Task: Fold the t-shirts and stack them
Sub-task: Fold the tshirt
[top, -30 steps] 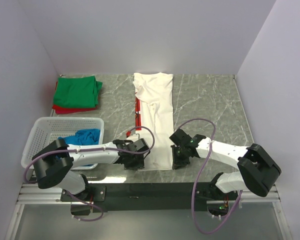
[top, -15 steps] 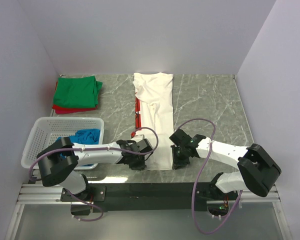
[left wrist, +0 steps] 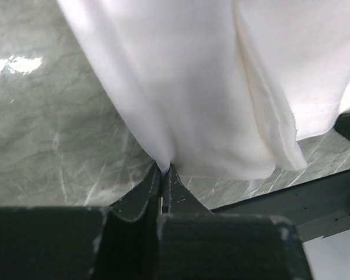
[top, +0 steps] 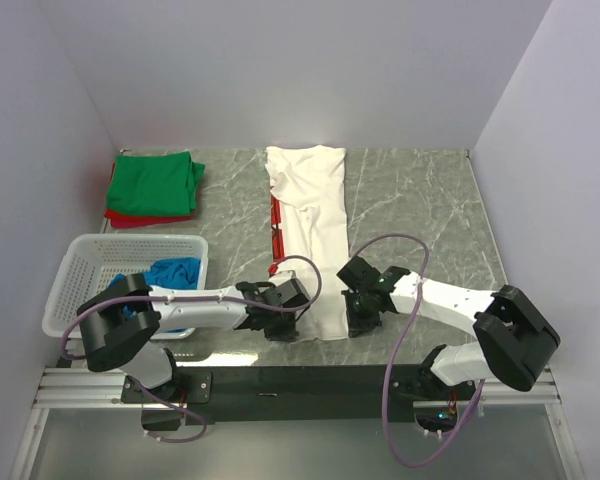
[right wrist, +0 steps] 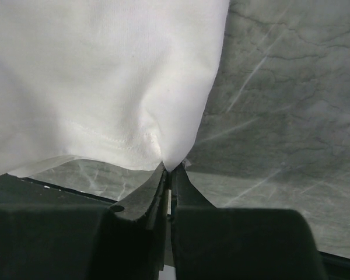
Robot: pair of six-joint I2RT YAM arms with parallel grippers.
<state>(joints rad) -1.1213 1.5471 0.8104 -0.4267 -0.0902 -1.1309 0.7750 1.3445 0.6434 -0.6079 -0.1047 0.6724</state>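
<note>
Starting the fold with left gripper (left wrist: 163, 170) and right gripper (right wrist: 168, 170) both clamped on the near hem of the white shirt (top: 315, 225), I next need an even lift forward.

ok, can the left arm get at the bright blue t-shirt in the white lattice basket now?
Probably not yet: left gripper is shut on the large white t-shirt. The blue t-shirt lies uncovered in the basket, beside that arm.

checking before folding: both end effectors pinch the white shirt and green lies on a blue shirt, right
No: the top view shows the green shirt on a red shirt, not blue. The left end effector and right end effector do pinch the white shirt.
</note>
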